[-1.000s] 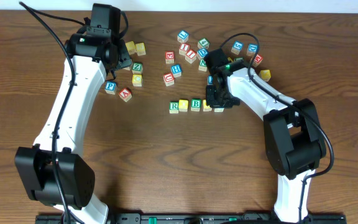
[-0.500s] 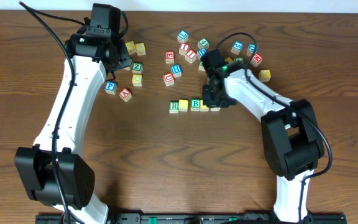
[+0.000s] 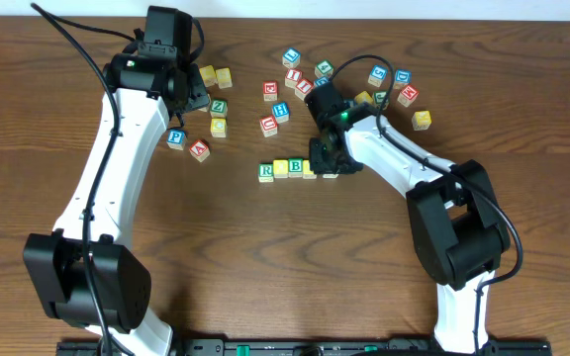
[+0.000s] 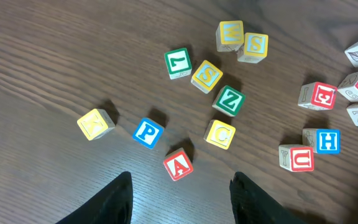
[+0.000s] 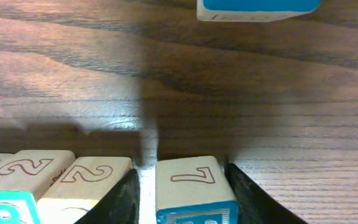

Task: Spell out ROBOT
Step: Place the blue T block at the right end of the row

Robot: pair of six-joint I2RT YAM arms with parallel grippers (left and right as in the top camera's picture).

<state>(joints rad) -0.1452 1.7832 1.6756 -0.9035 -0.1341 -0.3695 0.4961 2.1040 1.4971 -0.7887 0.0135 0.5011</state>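
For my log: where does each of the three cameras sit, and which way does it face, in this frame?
Overhead: fixed above the table, looking straight down on the left arm, right arm and letter-block row.
Left wrist: on the left arm, looking down at the P block and A block; the left hand frames the bottom edge, open.
Right wrist: low over the table, facing the row's end; the right hand flanks a block marked 7.
Shared: overhead and left wrist both show the P block and A block.
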